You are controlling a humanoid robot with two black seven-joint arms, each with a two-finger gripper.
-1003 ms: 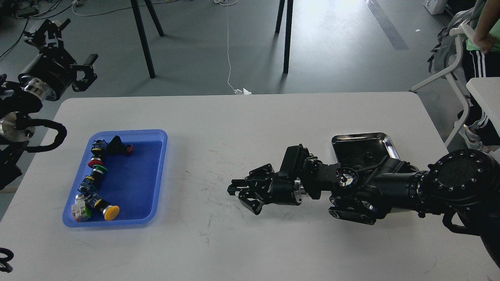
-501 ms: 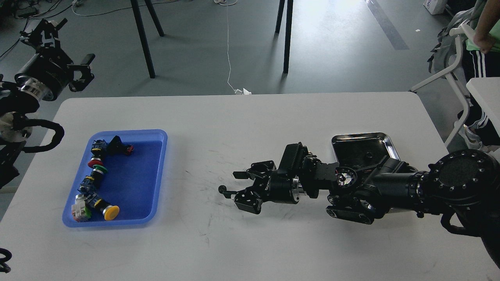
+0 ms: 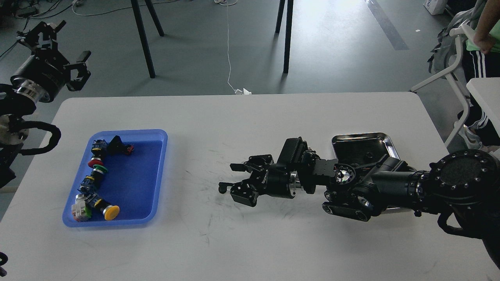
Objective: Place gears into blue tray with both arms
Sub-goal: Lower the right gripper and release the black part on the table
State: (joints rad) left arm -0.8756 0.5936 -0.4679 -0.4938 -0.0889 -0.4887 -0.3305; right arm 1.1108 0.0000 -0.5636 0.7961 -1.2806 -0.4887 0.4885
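Observation:
The blue tray (image 3: 129,132) lies at the table's left and holds several colourful push-button switches (image 3: 95,168); I see no gear in it. My right gripper (image 3: 228,177) hovers low over the middle of the table, open, its fingers spread apart. A tiny black gear (image 3: 222,188) sits at the tip of the lower finger (image 3: 230,186); I cannot tell whether it rests on the table. My left gripper (image 3: 58,48) is raised beyond the table's far left corner, open and holding nothing.
A shiny steel tray (image 3: 359,135) stands at the right, partly covered by my right arm (image 3: 390,187), with a small dark piece (image 3: 368,155) inside. Black stand legs (image 3: 142,39) rise behind the table. A person and a chair (image 3: 453,66) are at the far right.
My right gripper opened wider, and the gear now shows at its lower fingertip. The right wrist rose slightly. The left gripper barely moved.

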